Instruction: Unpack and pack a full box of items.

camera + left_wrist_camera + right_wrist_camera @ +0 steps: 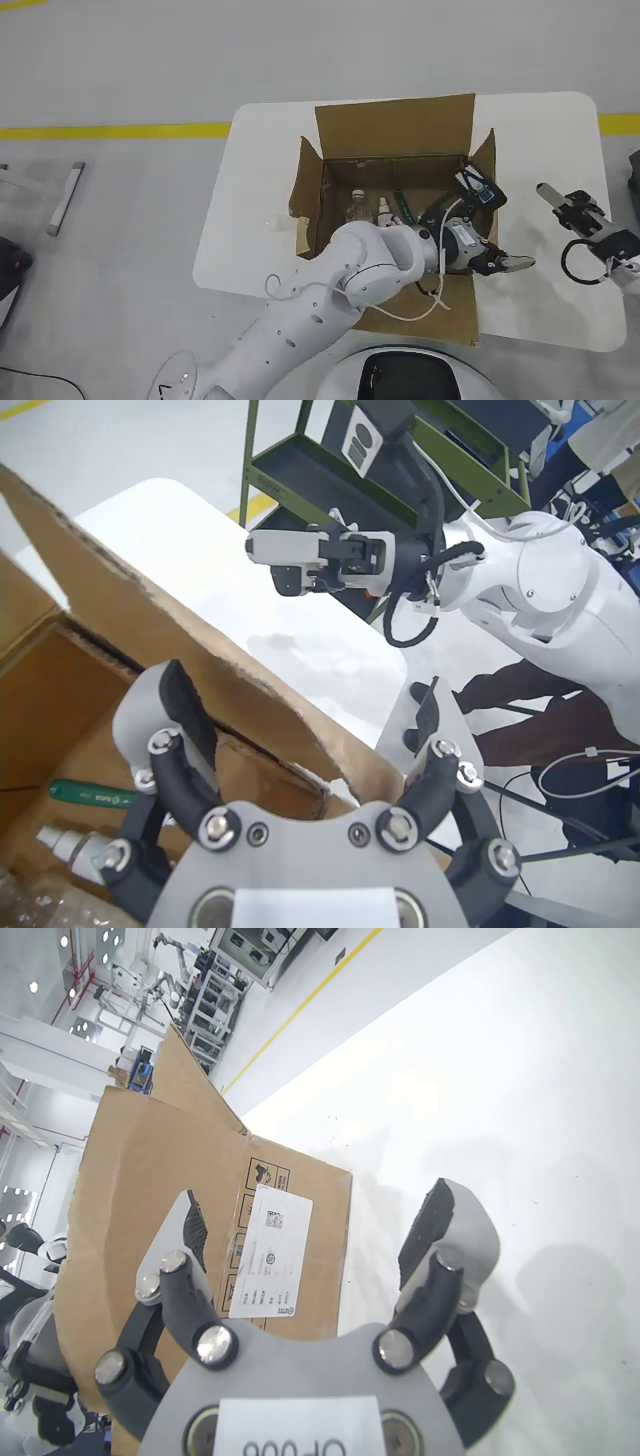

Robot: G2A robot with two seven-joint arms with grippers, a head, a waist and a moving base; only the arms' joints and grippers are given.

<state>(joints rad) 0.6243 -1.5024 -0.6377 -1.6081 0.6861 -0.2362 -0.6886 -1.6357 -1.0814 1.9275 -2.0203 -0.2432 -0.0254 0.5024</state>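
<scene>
Industrial robotics hall — yellow floor line (110,131), equipment racks (216,1028), distant robot arm (172,978).

A white table (550,140) bears an open cardboard box (395,128), seemingly standing near its middle.

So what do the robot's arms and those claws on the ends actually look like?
The arms are smooth white rounded shells, like the right arm, with a black cable looping at its wrist. The left gripper and right gripper match: a grey metal plate, black links with silver bolts, two grey fingers lined with black textured pads, and a white label.
</scene>
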